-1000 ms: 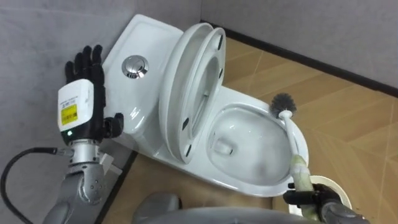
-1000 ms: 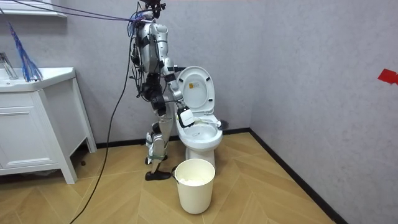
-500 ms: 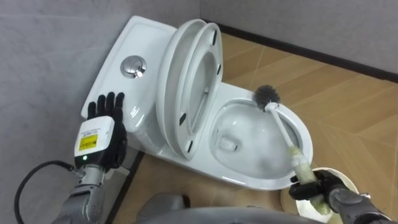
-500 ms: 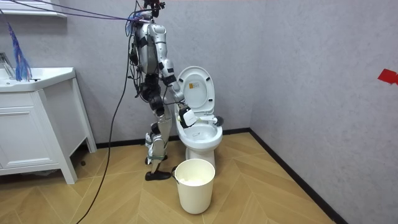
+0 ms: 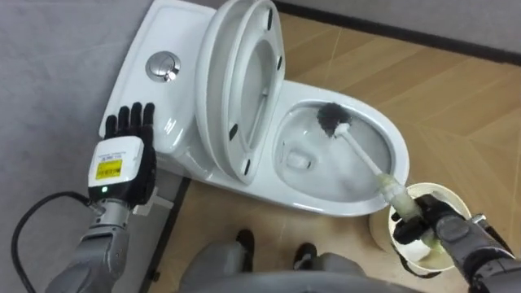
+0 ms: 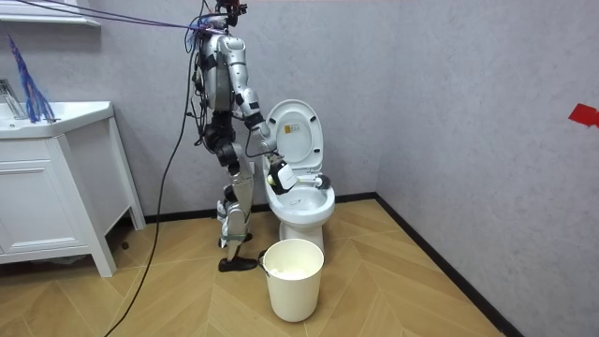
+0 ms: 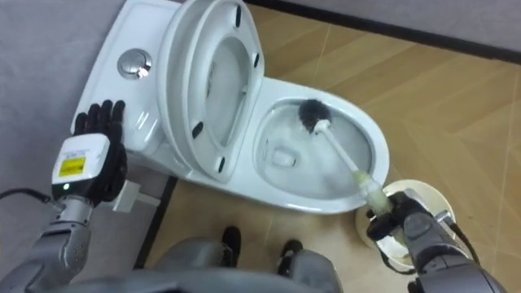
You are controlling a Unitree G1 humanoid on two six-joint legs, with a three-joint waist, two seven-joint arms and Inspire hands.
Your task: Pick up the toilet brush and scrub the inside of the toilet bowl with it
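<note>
The white toilet (image 5: 383,130) stands with its lid and seat (image 5: 236,81) raised against the tank. A toilet brush with a dark bristle head (image 5: 331,120) reaches into the bowl, its head against the far inner wall. Its white handle (image 5: 362,159) slants down to my right hand (image 5: 417,224), which is shut on the grip near the bowl's front right rim. My left hand (image 5: 126,159) hovers open, fingers straight, beside the tank's left side, touching nothing. In the room view I stand close against the toilet (image 6: 301,192), on its left.
A round pale bucket sits on the wood floor under my right hand. The flush button (image 5: 164,67) is on the tank top. The bucket (image 6: 293,278) stands in front of the toilet, a white vanity cabinet (image 6: 56,187) at the room view's left.
The brush head has moved from the bowl's far right rim down into the bowl. My left hand has dropped from beside the flush button to lower beside the tank. The view has shifted.
</note>
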